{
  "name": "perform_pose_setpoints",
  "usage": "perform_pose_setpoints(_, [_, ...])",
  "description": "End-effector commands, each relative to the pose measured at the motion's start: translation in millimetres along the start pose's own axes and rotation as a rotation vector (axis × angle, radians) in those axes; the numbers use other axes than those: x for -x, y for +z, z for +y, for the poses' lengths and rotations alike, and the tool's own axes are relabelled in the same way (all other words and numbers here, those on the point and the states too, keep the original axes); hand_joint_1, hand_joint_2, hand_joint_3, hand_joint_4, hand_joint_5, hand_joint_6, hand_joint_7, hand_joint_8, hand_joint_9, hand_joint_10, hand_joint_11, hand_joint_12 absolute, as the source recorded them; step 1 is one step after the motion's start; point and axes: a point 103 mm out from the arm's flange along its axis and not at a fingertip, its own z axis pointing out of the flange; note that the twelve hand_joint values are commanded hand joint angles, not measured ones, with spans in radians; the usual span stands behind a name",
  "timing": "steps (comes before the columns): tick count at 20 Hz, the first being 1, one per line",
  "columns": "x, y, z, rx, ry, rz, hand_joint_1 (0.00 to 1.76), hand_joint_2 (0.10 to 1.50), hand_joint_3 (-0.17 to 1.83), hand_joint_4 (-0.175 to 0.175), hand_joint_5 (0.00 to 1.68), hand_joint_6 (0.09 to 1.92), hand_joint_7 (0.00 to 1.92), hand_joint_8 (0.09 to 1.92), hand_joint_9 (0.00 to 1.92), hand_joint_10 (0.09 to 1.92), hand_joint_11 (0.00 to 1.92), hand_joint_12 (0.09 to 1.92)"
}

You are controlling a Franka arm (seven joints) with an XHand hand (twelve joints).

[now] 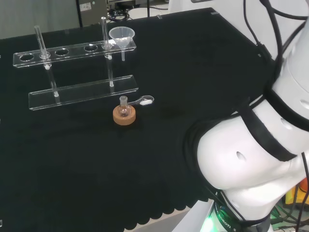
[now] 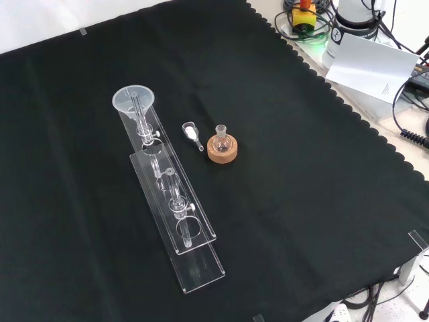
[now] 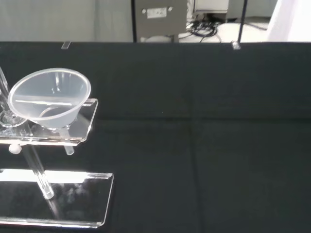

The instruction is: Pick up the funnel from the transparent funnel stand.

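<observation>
funnel [image 1: 121,36] sits in end hole of clear stand [image 1: 72,50]; approach from above, lift straight up; robot hand state: cannot tell.

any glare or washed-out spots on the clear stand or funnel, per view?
Head view: bright glare on the clear plastic funnel and the top shelf of the transparent funnel stand beside it. Front view: even light, the stand's edges faint against the black cloth. Wrist view: a white reflection streak on the stand's base plate.
</observation>
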Motion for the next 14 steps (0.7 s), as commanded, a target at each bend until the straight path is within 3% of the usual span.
perform_pose_setpoints(1, [-15.8, 32.1, 38.2, -0.146, -0.054, 0.024, 0.43, 0.91, 0.24, 0.005, 0.2, 0.09, 0.06, 0.57, 0.23, 0.69, 0.03, 1.42])
perform_pose_setpoints(5, [-14.2, 47.1, 55.1, -0.202, -0.095, -0.003, 0.46, 0.87, 0.22, -0.001, 0.23, 0.09, 0.07, 0.59, 0.24, 0.7, 0.04, 1.43])
perform_pose_setpoints(11, [-42.1, 59.2, 66.8, -0.286, -0.138, -0.041, 0.5, 0.8, 0.21, -0.007, 0.2, 0.09, 0.05, 0.65, 0.28, 0.73, 0.09, 1.43])
perform_pose_setpoints(14, [-48.2, 62.6, 72.0, -0.36, -0.186, -0.046, 0.51, 0.78, 0.2, -0.005, 0.16, 0.09, 0.03, 0.66, 0.27, 0.73, 0.1, 1.43])
